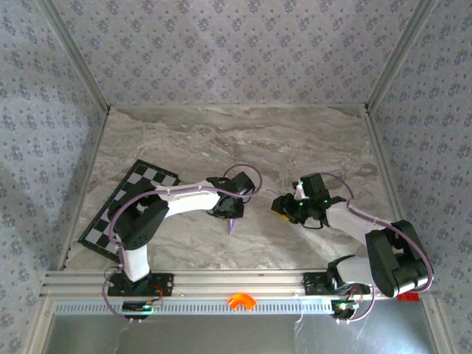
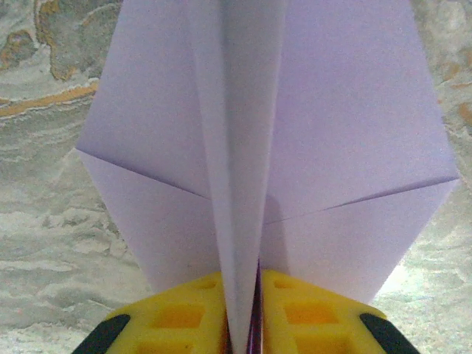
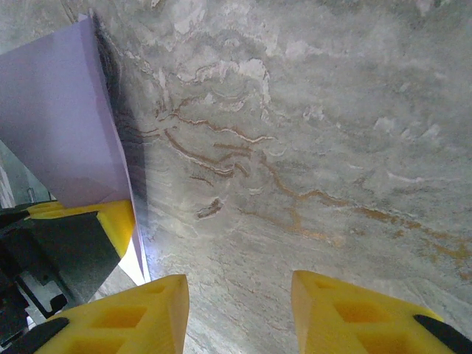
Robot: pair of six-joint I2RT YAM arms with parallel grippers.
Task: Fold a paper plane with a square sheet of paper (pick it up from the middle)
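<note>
Folded lilac paper and yellow gripper fingers, each seen only in part.

In the left wrist view the paper plane runs off the top edge, so its far end is cut off. Its centre fold vanishes between the fingers of the left gripper, which the bottom edge crops. From above, the plane is a tiny lilac sliver below that gripper, its folds too small to make out, and the left arm covers part of the checkered board. In the right wrist view the left edge cuts the paper, and the bottom edge crops the right gripper fingers.
</note>
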